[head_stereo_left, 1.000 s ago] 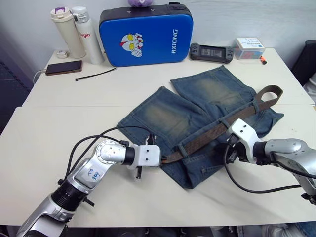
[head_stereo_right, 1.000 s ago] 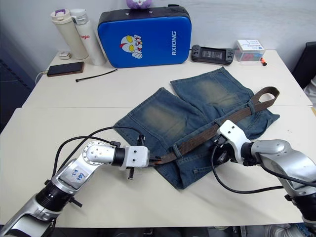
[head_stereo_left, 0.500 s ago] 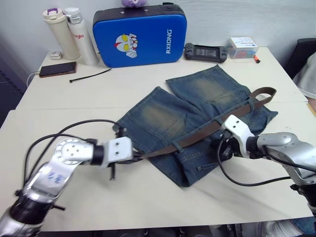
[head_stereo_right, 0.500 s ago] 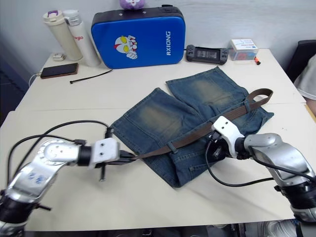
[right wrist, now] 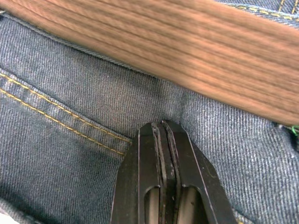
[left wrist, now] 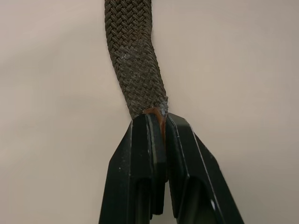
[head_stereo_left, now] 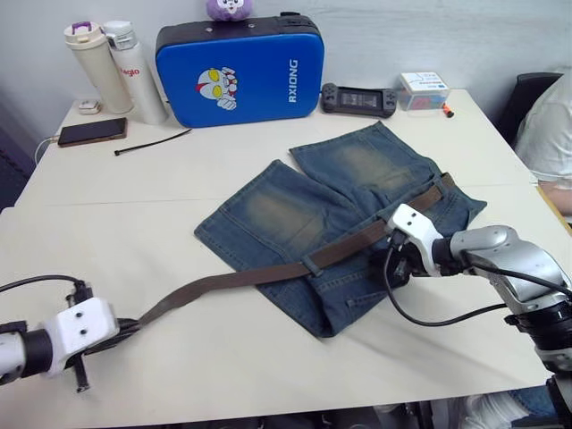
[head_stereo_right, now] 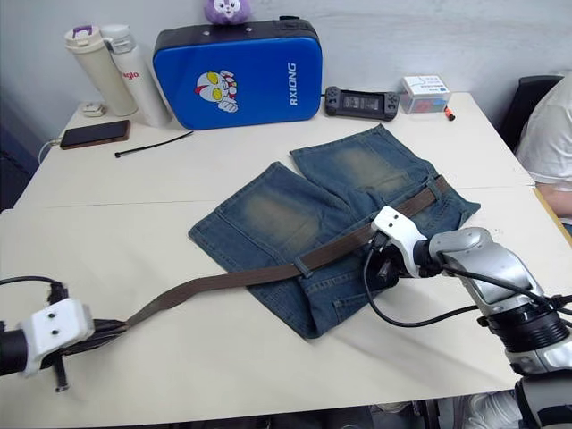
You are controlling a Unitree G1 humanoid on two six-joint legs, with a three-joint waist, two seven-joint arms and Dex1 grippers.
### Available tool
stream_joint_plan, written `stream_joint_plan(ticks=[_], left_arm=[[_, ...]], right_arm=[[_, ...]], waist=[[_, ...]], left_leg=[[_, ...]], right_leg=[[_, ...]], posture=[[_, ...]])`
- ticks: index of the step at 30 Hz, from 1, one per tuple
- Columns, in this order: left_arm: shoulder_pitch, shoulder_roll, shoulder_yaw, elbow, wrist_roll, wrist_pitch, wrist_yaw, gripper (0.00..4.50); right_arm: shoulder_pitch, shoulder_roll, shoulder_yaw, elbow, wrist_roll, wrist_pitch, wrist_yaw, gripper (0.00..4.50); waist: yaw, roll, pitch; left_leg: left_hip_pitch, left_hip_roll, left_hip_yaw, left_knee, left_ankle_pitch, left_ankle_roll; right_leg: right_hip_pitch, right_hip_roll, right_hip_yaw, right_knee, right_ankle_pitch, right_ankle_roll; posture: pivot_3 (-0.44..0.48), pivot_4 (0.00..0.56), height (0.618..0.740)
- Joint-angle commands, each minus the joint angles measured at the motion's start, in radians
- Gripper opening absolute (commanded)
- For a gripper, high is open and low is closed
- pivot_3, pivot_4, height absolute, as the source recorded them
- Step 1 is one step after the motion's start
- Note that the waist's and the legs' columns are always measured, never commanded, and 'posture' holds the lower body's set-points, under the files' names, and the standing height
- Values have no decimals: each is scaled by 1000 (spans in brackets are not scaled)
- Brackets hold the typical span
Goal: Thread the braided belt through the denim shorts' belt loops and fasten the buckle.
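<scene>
The left gripper has its fingers pinching the belt tip. From there the belt runs to the shorts on the worktop. The right gripper pinches denim just beside the belt.

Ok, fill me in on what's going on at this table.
A humanoid robot is threading the braided belt through the denim shorts. Its left hand is shut on the belt's tip, out over the bare table well to the left of the shorts. The belt runs from there under a belt loop and on across the waistband. The right hand is shut, pressing on the denim just beside the belt.
</scene>
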State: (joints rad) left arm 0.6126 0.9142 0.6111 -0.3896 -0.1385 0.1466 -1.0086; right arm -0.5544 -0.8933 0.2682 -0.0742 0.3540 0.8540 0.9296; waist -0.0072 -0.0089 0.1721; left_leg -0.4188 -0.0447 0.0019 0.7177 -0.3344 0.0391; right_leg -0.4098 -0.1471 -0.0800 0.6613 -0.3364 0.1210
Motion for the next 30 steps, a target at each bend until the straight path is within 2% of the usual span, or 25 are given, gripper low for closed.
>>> stream_joint_plan(ticks=[1, 4, 8, 9, 10, 13, 17, 18, 22, 25, 26, 28, 30], left_arm=[[105, -22, 63, 44, 62, -22, -19, 51], [116, -40, 74, 28, 32, -3, -8, 51], [60, -76, 63, -55, -108, 132, -4, 51], [51, -74, 61, -71, -135, 162, -11, 913], [36, -71, 62, -92, -170, 197, -16, 1217], [-15, -45, 77, -134, -250, 287, -30, 2510], [-165, 20, 66, -148, -358, 384, -34, 4221], [-219, 40, 36, -152, -388, 410, -29, 4372], [-534, 68, -130, -186, -578, 570, 33, 4372], [-761, 38, -314, -202, -651, 649, 55, 4500], [-830, 18, -387, -201, -650, 660, 53, 4500], [-957, -29, -556, -177, -568, 627, 36, 4500], [-1083, -68, -740, -115, -410, 528, 0, 4500]], right_arm=[[1, 2, 38, 52, -56, -14, 23, 0], [-9, 8, 42, 75, -73, -33, 47, 0], [-22, 22, 39, 94, -84, -45, 66, 0], [-25, 26, 35, 94, -81, -41, 70, 0], [-28, 30, 28, 93, -79, -36, 74, 0], [-30, 32, 0, 78, -58, -22, 94, 0], [-18, 7, -72, 7, 15, -4, 159, 0], [-14, 0, -97, -16, 40, 9, 173, 0], [11, -55, -200, -120, 159, 100, 229, 0], [38, -111, -279, -196, 232, 164, 247, 947], [53, -132, -306, -225, 255, 186, 247, 1398], [94, -174, -371, -285, 301, 231, 241, 2396], [149, -226, -447, -344, 341, 278, 240, 3338]], waist=[[-3, 1, 0], [-1, 2, -1], [3, 3, -1], [3, 2, -1], [3, 1, -2], [4, -1, -2], [5, 3, 0], [5, 5, 1], [18, 11, 5], [26, 12, 5], [28, 12, 5], [32, 12, 5], [35, 11, 6]], left_leg=[[0, 1, 1, 0, -1, 0], [1, 2, 2, 0, -2, 0], [2, 2, 3, 0, -3, 0], [2, 2, 3, 0, -3, 0], [2, 2, 3, 0, -3, -1], [2, 3, 3, 1, -4, -1], [0, 2, 3, 1, -3, -1], [-1, 2, 3, 1, -3, -1], [-3, 2, 1, 1, -3, 0], [-3, 1, 2, 2, -3, 0], [-3, 1, 2, 2, -2, 1], [-3, 1, 2, 2, -2, 1], [-3, 0, 2, 2, -2, 2]], right_leg=[[0, 0, 0, 0, 0, -1], [0, 0, -1, 0, -1, -2], [0, 0, -1, 0, -1, -2], [0, 0, -1, 0, -1, -2], [1, 0, -1, 0, -1, -2], [0, 0, -1, 0, -1, -2], [-1, 0, -1, 1, -1, -2], [-2, 0, -1, 1, -1, -2], [-3, 0, -3, 1, -1, -2], [-2, 0, -4, 1, -1, -1], [-2, 0, -4, 1, 0, -1], [-1, 0, -6, 2, 0, 0], [0, 0, -7, 3, 0, 1]], posture=[[0, 150, 664], [0, 150, 664], [0, 150, 664], [0, 150, 664], [0, 150, 664], [0, 150, 664], [0, 150, 664], [0, 150, 664], [0, 150, 664], [0, 150, 664], [0, 150, 664], [0, 150, 664], [0, 150, 664]])
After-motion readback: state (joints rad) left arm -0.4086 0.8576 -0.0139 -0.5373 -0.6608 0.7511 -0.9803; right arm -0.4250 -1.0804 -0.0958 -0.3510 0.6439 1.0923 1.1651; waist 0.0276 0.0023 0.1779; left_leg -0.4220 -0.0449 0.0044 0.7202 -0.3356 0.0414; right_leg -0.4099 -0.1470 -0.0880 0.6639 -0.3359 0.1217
